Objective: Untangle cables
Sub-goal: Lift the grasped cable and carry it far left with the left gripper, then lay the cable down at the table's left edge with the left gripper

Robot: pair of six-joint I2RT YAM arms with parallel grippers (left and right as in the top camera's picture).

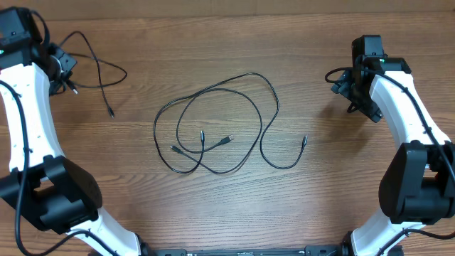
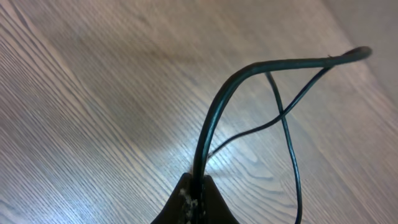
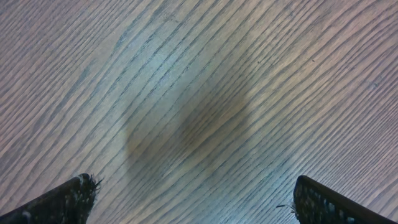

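Table [image 1: 234, 213]: wood-grain top, carries every item below

Left arm [image 1: 43, 192] and right arm [image 1: 419, 185]: white and black, bases at the near edge, one toward each near corner

Cable bundle [image 1: 227, 139]: thin black cords in loose overlapping loops, lying flat at the middle of the table. Small plug ends sit inside the loops. One trailing plug [image 1: 303, 141] lies out toward the right edge.

Right gripper [image 1: 343, 92] [image 3: 196, 196]: toward the right edge, past the middle. Fingers spread wide with nothing between them, only bare wood below. Well apart from the bundle.

Left gripper [image 1: 69, 77] [image 2: 198, 199]: at the far-left corner, fingertips pressed together on the single cable [image 1: 121, 69] [image 2: 214, 112]. The cord rises from the tips in an arch, and thinner stretches cross behind it.

Single cable, remainder: loose loop near the far-left corner, apart from the bundle. Its free plug [image 1: 111, 114] rests on the table between gripper and bundle
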